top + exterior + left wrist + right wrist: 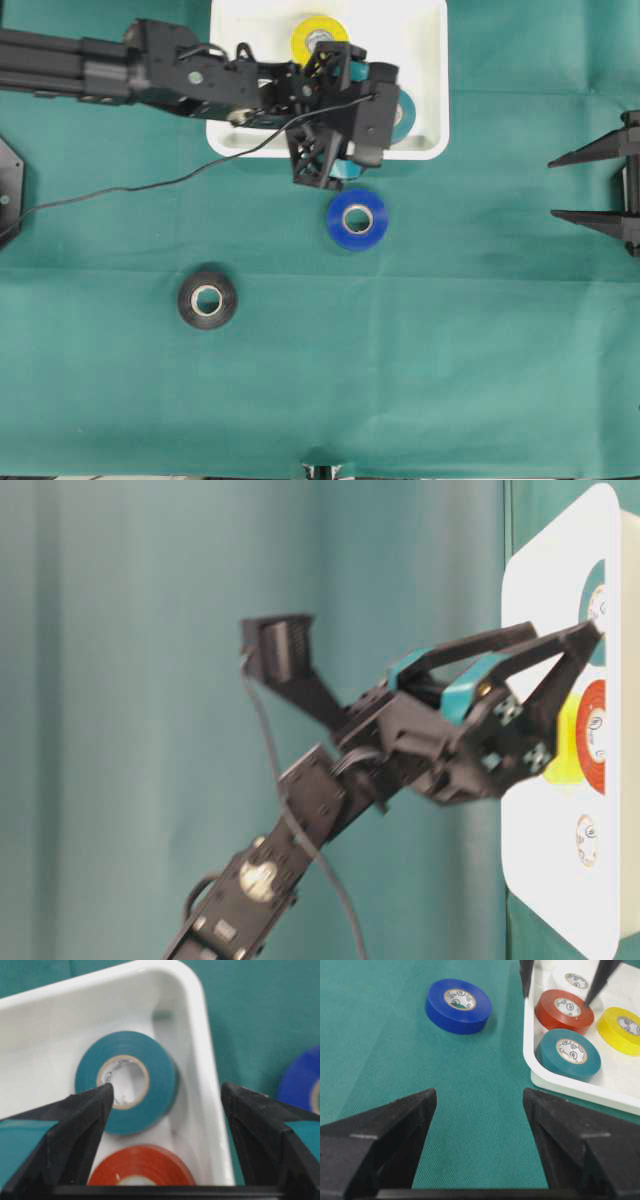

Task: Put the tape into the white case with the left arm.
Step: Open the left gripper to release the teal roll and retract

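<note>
Your left gripper (165,1100) hangs spread and empty over the white case's (430,60) corner; the teal tape (127,1080) lies inside by its rim, the blue tape (357,218) outside near that edge.

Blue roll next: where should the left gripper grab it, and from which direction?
Come straight down from above. The blue roll lies flat on the cloth, hole up, just outside the white case, with clear space around it. The open left gripper could straddle the whole roll across its outer wall, or put one finger in the core and pinch the wall. Straddling probably holds steadier.
</note>
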Controlling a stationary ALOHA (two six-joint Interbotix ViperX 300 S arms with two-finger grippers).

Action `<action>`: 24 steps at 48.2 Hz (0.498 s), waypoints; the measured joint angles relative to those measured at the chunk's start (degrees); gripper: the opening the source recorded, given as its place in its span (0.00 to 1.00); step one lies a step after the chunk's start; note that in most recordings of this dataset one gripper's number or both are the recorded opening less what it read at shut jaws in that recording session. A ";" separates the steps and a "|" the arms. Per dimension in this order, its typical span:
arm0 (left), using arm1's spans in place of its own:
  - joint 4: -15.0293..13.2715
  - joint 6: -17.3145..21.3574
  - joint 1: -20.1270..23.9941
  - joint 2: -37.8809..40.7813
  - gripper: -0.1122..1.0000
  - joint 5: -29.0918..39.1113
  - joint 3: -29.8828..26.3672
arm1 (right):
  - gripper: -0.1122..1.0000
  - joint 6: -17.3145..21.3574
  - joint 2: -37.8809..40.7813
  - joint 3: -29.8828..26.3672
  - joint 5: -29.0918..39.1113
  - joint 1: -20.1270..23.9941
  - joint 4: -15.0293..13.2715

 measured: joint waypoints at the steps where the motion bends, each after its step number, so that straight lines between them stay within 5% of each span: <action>1: 0.00 0.00 -0.09 -0.62 0.89 -0.09 0.53 | 0.97 0.00 0.00 0.00 0.00 0.00 0.00; 24: -0.18 -0.26 -3.43 -13.62 0.89 -8.53 16.79 | 0.97 0.00 0.00 0.00 0.00 0.00 0.00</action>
